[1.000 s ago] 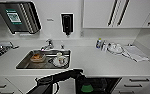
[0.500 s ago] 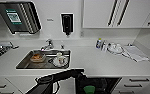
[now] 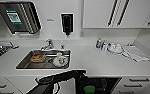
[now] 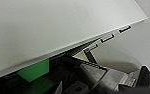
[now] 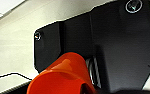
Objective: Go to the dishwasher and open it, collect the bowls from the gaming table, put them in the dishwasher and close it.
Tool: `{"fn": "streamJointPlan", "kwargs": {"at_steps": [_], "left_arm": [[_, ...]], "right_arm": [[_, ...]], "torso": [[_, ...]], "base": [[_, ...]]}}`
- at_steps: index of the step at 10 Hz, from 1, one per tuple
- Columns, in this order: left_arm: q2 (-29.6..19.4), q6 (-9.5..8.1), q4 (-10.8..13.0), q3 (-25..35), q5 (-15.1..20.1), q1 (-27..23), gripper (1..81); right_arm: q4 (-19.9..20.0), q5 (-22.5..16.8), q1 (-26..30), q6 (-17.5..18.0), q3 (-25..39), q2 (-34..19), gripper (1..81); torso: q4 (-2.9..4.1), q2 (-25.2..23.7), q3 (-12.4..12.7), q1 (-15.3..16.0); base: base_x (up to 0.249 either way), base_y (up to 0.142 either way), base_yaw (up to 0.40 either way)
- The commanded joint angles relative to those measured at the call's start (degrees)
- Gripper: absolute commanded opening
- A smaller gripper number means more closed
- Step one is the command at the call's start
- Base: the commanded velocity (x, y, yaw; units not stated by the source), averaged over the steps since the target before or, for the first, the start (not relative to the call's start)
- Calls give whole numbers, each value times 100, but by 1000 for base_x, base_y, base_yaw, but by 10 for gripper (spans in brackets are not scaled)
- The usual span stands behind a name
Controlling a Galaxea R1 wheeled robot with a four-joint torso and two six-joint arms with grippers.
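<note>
I'm looking down at a white worktop [image 3: 91, 63] with a steel sink [image 3: 26, 63] sitting in it. Dishes are lying in the sink: a brownish container [image 3: 37, 57] and a white cup on a plate [image 3: 60, 60]. A tap [image 3: 48, 45] is standing behind it. A paper towel dispenser [image 3: 18, 17] and a dark soap dispenser [image 3: 67, 23] are hanging on the wall. Small bottles [image 3: 100, 44] and a folded cloth [image 3: 135, 53] are resting toward the right.

In my right wrist view an orange cup [image 5: 63, 75] is showing large.

The dishwasher [image 3: 101, 83] sits under the white worktop [image 3: 96, 62], just right of the sink, and stands open, its inside dark. A bright lime-green bowl [image 3: 89, 89] lies inside it near the front; in the left wrist view the same green bowl [image 4: 33, 71] shows just beneath the worktop's edge.
</note>
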Motion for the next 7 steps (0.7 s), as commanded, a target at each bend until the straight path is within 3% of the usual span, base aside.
{"fn": "streamJointPlan", "kwargs": {"at_steps": [1, 3, 7], "left_arm": [[-629, 35, -110, 1199, 263, -638, 811], [-1399, 35, -75, 1831, 254, -340, 811], [-2113, 97, -75, 1946, 210, 469, 811]], "right_arm": [[20, 92, 247, 31, 104, -186, 10], [20, 153, 256, 136, 419, -519, 10], [20, 268, 352, 496, 1025, -1231, 10]], "torso": [[0, 0, 0, 0], [0, 0, 0, 0], [0, 0, 0, 0]], "base": [[0, 0, 0], [0, 0, 0], [0, 0, 0]]}}
